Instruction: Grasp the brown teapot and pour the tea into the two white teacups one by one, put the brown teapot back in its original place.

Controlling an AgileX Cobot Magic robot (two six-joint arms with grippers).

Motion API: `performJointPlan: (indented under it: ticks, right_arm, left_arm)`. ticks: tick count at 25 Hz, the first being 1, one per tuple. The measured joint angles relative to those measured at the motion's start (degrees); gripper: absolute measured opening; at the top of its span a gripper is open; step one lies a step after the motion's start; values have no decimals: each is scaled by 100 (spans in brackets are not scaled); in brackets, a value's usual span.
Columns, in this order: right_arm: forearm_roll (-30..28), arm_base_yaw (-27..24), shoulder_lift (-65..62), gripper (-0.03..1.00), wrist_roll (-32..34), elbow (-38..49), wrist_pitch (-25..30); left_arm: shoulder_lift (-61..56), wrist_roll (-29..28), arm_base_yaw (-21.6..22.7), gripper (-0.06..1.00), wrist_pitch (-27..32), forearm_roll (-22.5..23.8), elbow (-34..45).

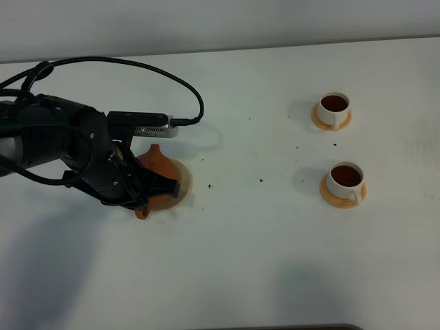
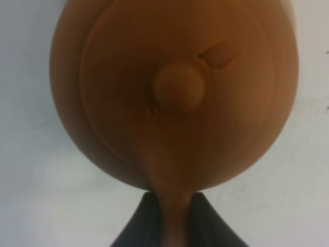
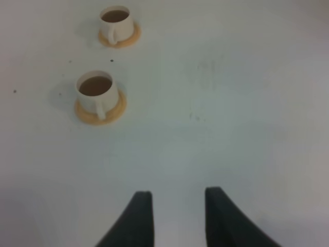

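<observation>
The brown teapot [image 1: 161,168] is at the left, over the pale beige coaster [image 1: 184,183], whose edge shows beside it. My left gripper [image 1: 150,194] is shut on the teapot's stubby handle [image 2: 172,216]. The left wrist view is filled by the teapot [image 2: 175,92], seen from above with its lid knob. Two white teacups stand on orange saucers at the right, the far teacup [image 1: 335,110] and the near teacup [image 1: 344,180]. Both hold dark tea [image 1: 346,175]. My right gripper [image 3: 177,216] is open and empty above bare table, with both teacups [image 3: 96,92] ahead of it.
A black cable [image 1: 185,86] loops from the left arm over the white table [image 1: 247,261]. A few dark specks [image 1: 261,180] lie between the teapot and the cups. The right arm does not show in the exterior high view.
</observation>
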Motion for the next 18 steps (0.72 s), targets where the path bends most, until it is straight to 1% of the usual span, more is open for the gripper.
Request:
performJointPlan:
  ticks: [18]
  right_arm:
    - [0,0,0,24,0,0,0]
  left_arm:
    - [152,160,0,11,-133,-151,0]
